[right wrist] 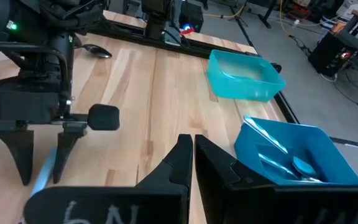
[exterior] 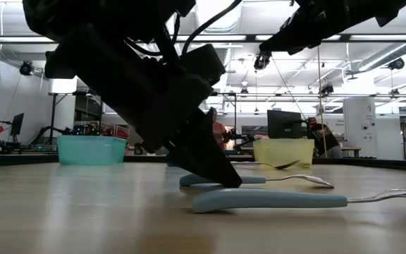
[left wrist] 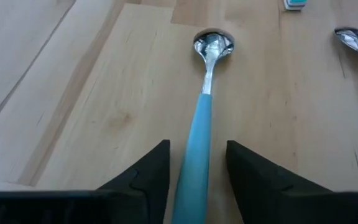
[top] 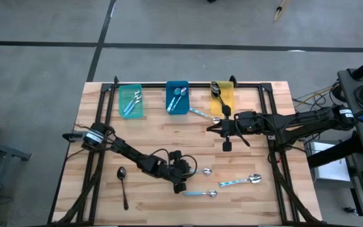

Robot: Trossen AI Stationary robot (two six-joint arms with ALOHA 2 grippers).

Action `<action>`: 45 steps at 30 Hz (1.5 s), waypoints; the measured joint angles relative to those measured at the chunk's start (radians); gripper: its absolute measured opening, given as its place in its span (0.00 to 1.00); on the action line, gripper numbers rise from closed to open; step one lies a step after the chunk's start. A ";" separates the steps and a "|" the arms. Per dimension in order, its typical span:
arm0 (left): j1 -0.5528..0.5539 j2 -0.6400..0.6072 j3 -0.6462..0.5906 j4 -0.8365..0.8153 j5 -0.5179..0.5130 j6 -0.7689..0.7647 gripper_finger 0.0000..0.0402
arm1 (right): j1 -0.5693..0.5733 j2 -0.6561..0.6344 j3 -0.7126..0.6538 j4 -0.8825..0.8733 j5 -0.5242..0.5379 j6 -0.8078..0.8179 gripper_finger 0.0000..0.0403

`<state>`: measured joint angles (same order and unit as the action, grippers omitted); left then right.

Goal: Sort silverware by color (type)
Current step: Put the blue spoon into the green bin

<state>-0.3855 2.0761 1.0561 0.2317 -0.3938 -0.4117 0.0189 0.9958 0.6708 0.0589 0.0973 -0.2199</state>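
Blue-handled spoon [left wrist: 197, 134] flat on worktop [left wrist: 104, 112], handle between the parted fingers of left gripper [left wrist: 194, 180], not yet clamped; long axis straight ahead, bowl away. Right gripper [right wrist: 191, 158] shut, farther off, near bins.

Two dark, near-black robot arms are built from slim tubular links joined by chunkier cylindrical joints. The left arm [top: 131, 156] has a silvery-white band with dark marks near its base, and thin black cables loop loosely along its forearm to a boxy black wrist block. The right arm [top: 295, 121] shows a similar pale ring near its shoulder joint. The left gripper [left wrist: 194, 177] has two matte black, wedge-shaped fingers tapering to blunt points. The right gripper [right wrist: 192, 158] has the same angular black fingers, above a black plate with pale scrawled marks. A small green light glows on the left arm's housing.
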 joint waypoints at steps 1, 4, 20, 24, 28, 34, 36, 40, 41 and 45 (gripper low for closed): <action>0.000 0.001 0.000 -0.003 -0.001 -0.007 0.31 | 0.000 0.000 0.000 0.000 0.000 0.000 0.02; 0.001 0.004 0.000 -0.011 -0.003 -0.020 0.24 | 0.000 0.000 0.000 -0.001 0.000 0.000 0.02; 0.002 -0.024 -0.005 -0.047 0.005 -0.065 0.08 | 0.000 0.000 0.000 -0.002 0.000 0.012 0.02; 0.002 -0.047 -0.009 -0.066 0.011 -0.042 0.08 | 0.000 0.000 0.000 -0.003 0.000 0.011 0.02; 0.002 -0.070 -0.010 -0.102 0.012 -0.034 0.08 | 0.000 0.000 0.000 -0.003 0.000 0.011 0.02; 0.002 -0.117 -0.010 -0.146 -0.005 -0.030 0.08 | 0.000 0.001 0.000 -0.003 0.000 0.011 0.02; 0.002 -0.138 -0.010 -0.144 -0.006 -0.016 0.08 | 0.000 0.001 0.000 -0.002 0.000 0.011 0.02; 0.003 -0.194 -0.029 -0.141 -0.010 0.009 0.08 | 0.000 0.001 0.000 -0.003 -0.001 0.011 0.02; 0.003 -0.212 -0.038 -0.138 -0.011 0.011 0.08 | 0.000 0.001 0.000 -0.003 -0.001 0.011 0.02; 0.003 -0.295 -0.090 -0.112 -0.012 0.024 0.08 | 0.000 0.001 0.000 -0.002 -0.002 0.011 0.02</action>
<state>-0.3828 1.7814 0.9659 0.1198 -0.4056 -0.3878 0.0189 0.9966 0.6705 0.0566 0.0956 -0.2085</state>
